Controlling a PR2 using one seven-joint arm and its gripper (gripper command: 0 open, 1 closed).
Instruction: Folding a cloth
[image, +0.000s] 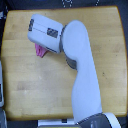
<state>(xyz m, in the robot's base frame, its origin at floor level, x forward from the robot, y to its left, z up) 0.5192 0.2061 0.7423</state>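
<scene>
A wooden table (20, 90) fills the view. A white arm (82, 75) reaches across it from the bottom edge toward the upper left. Its gripper (36, 31) hides its fingers; I cannot tell their state. The pink cloth (40, 50) peeks out beneath it.

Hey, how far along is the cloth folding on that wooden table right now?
Hard to judge. Only a small pink piece of the cloth shows, poking out beneath the arm's white wrist housing on the wooden table. It looks bunched or gathered rather than spread flat, so some folding may be in hand. The gripper itself is hidden, so its grasp and the final fold cannot be confirmed.
</scene>
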